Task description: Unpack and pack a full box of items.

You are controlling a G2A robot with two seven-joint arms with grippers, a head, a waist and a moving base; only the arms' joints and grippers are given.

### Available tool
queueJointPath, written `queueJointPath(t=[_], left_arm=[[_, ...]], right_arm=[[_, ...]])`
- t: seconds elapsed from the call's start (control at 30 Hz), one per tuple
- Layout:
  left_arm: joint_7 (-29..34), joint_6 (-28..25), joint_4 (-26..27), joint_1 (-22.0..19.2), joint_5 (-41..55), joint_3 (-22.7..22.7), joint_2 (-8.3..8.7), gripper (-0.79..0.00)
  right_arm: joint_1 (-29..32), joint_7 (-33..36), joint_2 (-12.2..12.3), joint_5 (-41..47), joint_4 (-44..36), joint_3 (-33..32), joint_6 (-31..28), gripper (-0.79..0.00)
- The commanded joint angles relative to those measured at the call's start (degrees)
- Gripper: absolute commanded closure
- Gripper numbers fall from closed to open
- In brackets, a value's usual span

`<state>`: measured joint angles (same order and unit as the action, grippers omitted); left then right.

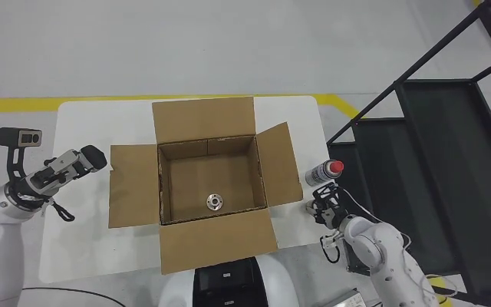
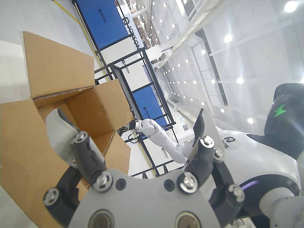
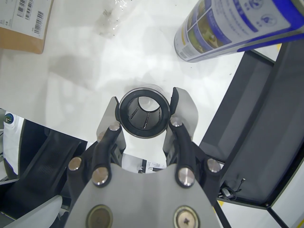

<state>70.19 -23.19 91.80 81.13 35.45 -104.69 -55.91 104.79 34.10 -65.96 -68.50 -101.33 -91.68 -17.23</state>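
Right gripper (image 3: pixel 145 100) pinches a metal sleeve (image 3: pixel 142 134) by its sides, right of the box (image 1: pixel 207 146), beside the spray can (image 1: pixel 322 173); probably stiff, heavy, slick, so hold mid-body; left gripper (image 2: pixel 128 119) spread, left of box

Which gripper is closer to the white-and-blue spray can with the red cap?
Right. The right gripper, holding a black metal sleeve, is just beside the white-and-blue spray can; the left gripper is left of the open cardboard box.

box (image 1: pixel 211 180) mid table (image 1: pixel 84 245) | ring (image 1: pixel 214 202) in box, near side | can (image 1: pixel 322 173) right of box | sleeve (image 3: pixel 142 132) just nearer than can
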Motion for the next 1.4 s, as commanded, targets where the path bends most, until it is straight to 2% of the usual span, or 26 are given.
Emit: queueJointPath(t=[0.0, 0.23, 0.27, 0.3, 0.33, 0.37, 0.7, 1.03, 1.37], left_arm=[[0.00, 0.00, 0.00, 0.00, -0.01, 0.00, 0.00, -0.785], [0.00, 0.00, 0.00, 0.00, -0.01, 0.00, 0.00, -0.785], [0.00, 0.00, 0.00, 0.00, -0.01, 0.00, 0.00, -0.785], [0.00, 0.00, 0.00, 0.00, -0.01, 0.00, 0.00, -0.785], [0.00, 0.00, 0.00, 0.00, -0.01, 0.00, 0.00, -0.785], [0.00, 0.00, 0.00, 0.00, -0.01, 0.00, 0.00, -0.785], [0.00, 0.00, 0.00, 0.00, -0.01, 0.00, 0.00, -0.785], [0.00, 0.00, 0.00, 0.00, -0.01, 0.00, 0.00, -0.785], [0.00, 0.00, 0.00, 0.00, -0.01, 0.00, 0.00, -0.785]], right_arm=[[-0.95, 0.60, -0.05, 0.95, 1.15, 0.34, 0.54, 0.000], [-3.12, 1.86, -0.11, 2.53, 3.98, 1.42, 1.67, 0.000], [-3.30, 2.00, -0.10, 2.73, 4.16, 1.45, 1.77, -0.065], [-3.42, 2.11, -0.09, 3.01, 4.30, 1.46, 1.70, -0.271], [-3.51, 2.25, -0.06, 3.11, 4.42, 1.39, 1.78, -0.576], [-3.53, 2.49, -0.02, 2.96, 4.40, 1.38, 1.74, -0.785], [-0.14, 3.21, 0.45, 7.17, -0.17, -1.42, -0.40, -0.785], [8.45, 4.30, 1.17, 12.78, -14.36, -7.22, -5.30, -0.785], [11.70, 9.59, 1.68, 23.38, -27.91, -9.63, -7.78, -0.785]])
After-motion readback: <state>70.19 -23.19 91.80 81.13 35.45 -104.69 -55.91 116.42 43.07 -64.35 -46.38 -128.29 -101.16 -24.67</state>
